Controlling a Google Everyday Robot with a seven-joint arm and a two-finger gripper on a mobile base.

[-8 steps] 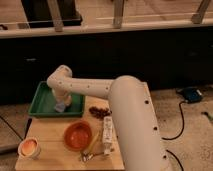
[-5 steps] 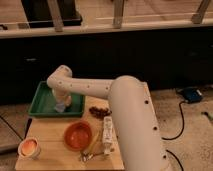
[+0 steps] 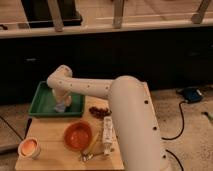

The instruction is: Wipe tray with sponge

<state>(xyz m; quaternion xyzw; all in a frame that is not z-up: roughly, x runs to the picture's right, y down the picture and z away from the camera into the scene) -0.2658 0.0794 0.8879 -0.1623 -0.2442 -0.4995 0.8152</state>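
Reaching into the tray [image 3: 42, 103] at the desk's [image 3: 52, 152] far-left corner, the gripper [image 3: 61, 101] meets the sponge [image 3: 60, 107] inside; its grip I cannot tell.

My gripper [image 3: 61, 104] hangs over the green tray [image 3: 36, 101] at 9 o'clock on a small wooden table [image 3: 50, 159] in what looks like an indoor test space, a blue unit [image 3: 192, 95] lying on speckled floor [image 3: 187, 150] at 3 o'clock, railing posts [image 3: 118, 12] lining 12 o'clock.
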